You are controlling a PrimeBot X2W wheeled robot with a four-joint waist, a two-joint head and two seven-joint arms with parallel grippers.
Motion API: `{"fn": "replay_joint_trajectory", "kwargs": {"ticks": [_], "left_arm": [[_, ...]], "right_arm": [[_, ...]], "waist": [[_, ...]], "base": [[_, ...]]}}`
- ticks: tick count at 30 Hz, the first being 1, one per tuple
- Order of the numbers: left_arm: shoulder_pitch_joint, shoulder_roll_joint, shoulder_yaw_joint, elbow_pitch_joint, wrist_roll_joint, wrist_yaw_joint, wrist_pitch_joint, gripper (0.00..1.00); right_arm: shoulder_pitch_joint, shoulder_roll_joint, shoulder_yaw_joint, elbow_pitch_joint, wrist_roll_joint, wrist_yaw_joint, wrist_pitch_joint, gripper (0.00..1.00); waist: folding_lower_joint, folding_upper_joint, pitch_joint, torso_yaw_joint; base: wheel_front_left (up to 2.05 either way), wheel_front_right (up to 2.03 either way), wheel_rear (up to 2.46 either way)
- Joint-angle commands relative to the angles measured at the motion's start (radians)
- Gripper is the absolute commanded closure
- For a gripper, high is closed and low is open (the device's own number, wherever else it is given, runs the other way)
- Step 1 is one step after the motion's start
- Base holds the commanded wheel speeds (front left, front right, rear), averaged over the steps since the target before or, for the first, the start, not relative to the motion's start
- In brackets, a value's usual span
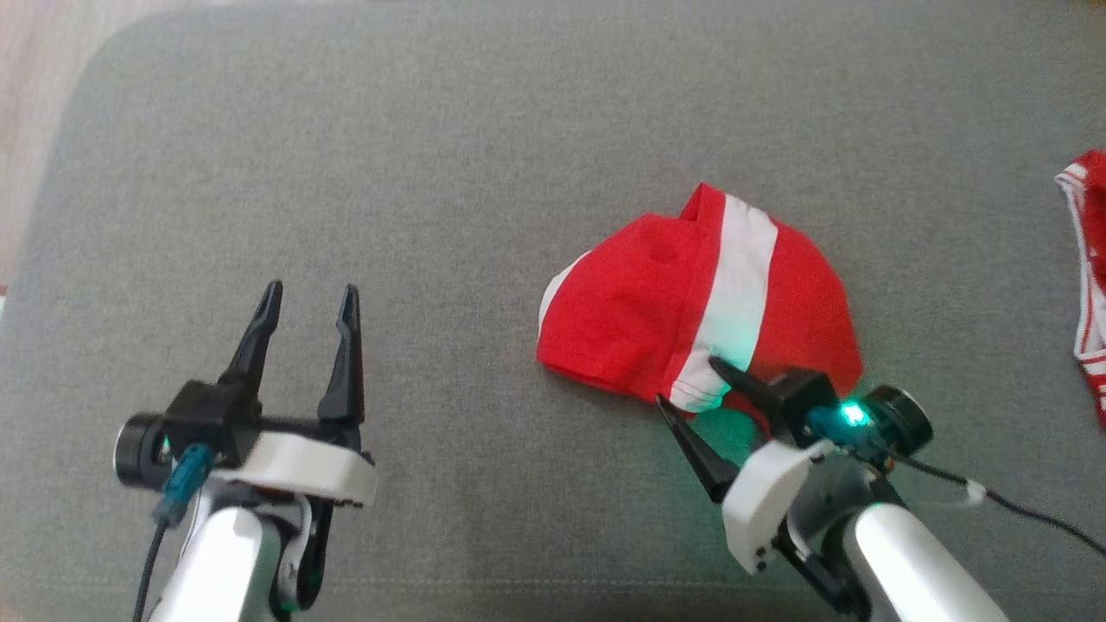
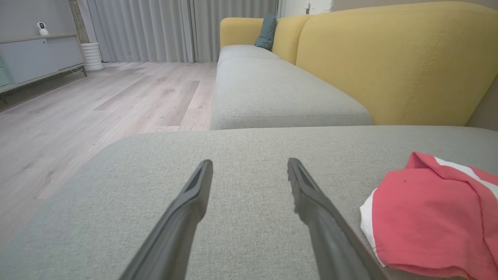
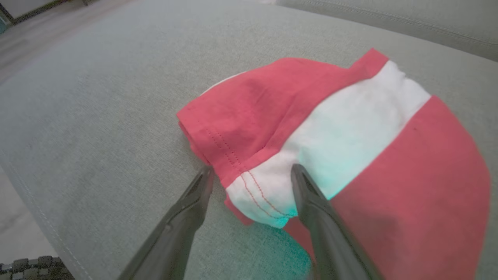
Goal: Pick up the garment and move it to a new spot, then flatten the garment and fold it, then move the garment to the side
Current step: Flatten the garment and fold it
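A red garment with a broad white stripe lies folded into a compact bundle on the grey cushion, right of centre. My right gripper is open at its near hem: one finger rests over the white stripe, the other lies on the cushion beside the edge, so the hem sits between the fingers. My left gripper is open and holds nothing, hovering over bare cushion well to the left of the garment.
A second red-and-white piece of clothing lies at the cushion's right edge. A yellow sofa back rises behind the grey seats. Wooden floor lies past the cushion's left edge. A cable trails from my right wrist.
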Motion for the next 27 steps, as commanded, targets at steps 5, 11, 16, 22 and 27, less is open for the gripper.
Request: {"fn": "replay_joint_trajectory", "kwargs": {"ticks": [5,11,16,22,27], "left_arm": [[-0.075,-0.001,0.035,-0.031,0.02,-0.013,-0.012,0.0],[-0.085,-0.017,0.041,-0.028,0.031,-0.029,-0.012,0.0],[-0.089,-0.026,0.049,-0.024,0.04,-0.04,-0.012,0.0],[-0.082,-0.035,0.062,-0.018,0.051,-0.05,-0.012,0.0],[-0.068,-0.039,0.072,-0.016,0.061,-0.054,-0.012,0.0]], "right_arm": [[-0.079,-0.013,0.048,0.03,-0.013,-0.001,0.004,0.0],[-0.099,-0.024,0.06,0.094,-0.022,-0.001,0.033,0.0],[-0.107,-0.022,0.062,0.116,-0.021,-0.001,0.044,0.47],[-0.086,-0.014,0.028,0.069,0.008,-0.001,0.03,0.51],[-0.06,-0.019,0.002,0.009,0.029,-0.001,0.028,1.0]], "waist": [[0.0,0.0,0.043,0.016],[0.0,0.0,0.059,0.017],[0.0,0.0,0.062,0.013],[0.0,0.0,0.044,0.003],[0.0,0.0,0.023,-0.014]], "base": [[0.0,0.0,0.0],[0.0,0.0,0.0],[0.0,0.0,0.0],[0.0,0.0,0.0],[0.0,0.0,0.0]]}}
